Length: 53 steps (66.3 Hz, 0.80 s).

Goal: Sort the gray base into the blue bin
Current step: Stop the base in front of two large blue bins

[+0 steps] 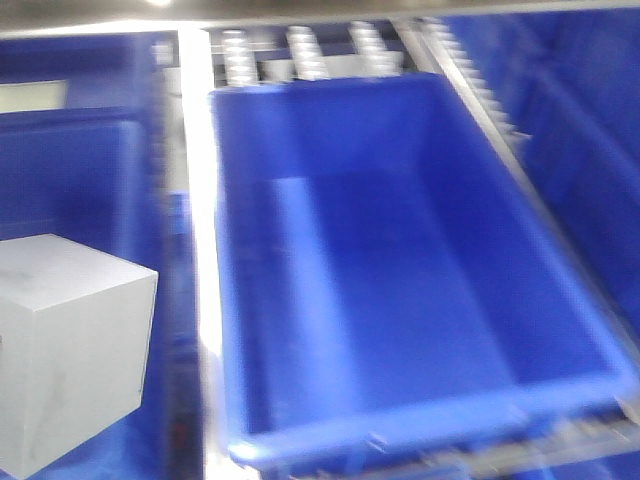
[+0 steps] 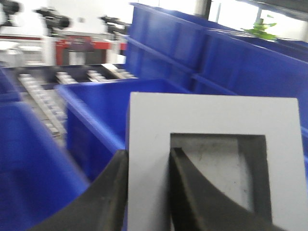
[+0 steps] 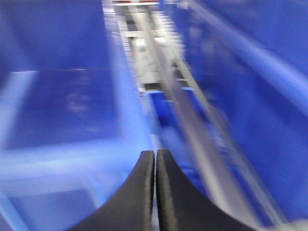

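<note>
The gray base fills the left wrist view, its dark square recess facing the camera. My left gripper is shut on the base's left wall, one finger outside and one inside the recess. In the front view the gray base hangs at the lower left, over the left blue tub. The large blue bin lies in the middle of that view and shows nothing inside. My right gripper is shut on nothing, above a bin's rim beside the conveyor rail.
Several blue tubs stand side by side: one at the left, one at the right. Metal roller rails run between and behind them. Tall blue tub walls rise behind the held block.
</note>
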### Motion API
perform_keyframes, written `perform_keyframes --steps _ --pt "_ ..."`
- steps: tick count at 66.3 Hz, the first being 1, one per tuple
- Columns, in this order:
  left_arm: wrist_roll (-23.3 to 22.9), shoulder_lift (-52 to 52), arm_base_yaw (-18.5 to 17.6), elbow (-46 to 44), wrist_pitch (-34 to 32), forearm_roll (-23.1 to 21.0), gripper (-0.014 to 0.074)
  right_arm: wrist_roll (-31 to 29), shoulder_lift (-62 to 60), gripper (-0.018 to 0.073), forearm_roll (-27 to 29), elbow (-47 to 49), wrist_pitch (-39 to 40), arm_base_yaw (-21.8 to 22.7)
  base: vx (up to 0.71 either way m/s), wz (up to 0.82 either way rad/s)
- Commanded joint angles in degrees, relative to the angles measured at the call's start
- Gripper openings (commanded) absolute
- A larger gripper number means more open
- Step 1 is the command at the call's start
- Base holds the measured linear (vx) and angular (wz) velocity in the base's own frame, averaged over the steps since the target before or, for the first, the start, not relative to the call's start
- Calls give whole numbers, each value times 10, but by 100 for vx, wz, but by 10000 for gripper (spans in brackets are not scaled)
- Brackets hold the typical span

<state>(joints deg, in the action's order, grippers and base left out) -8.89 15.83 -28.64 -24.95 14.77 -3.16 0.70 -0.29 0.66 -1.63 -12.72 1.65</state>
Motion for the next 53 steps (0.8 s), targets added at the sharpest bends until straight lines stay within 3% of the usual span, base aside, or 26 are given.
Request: perform_keyframes --steps 1,23,53 --pt "-4 6 -3 -18 -62 -4 -6 -7 10 -5 -3 -1 41 2 15 62" --pt "-4 6 -3 -18 -62 -4 -6 -7 10 -5 -3 -1 41 2 11 45" --pt "-4 6 -3 -18 -62 -4 -6 -7 10 -5 -3 -1 41 2 1 4"
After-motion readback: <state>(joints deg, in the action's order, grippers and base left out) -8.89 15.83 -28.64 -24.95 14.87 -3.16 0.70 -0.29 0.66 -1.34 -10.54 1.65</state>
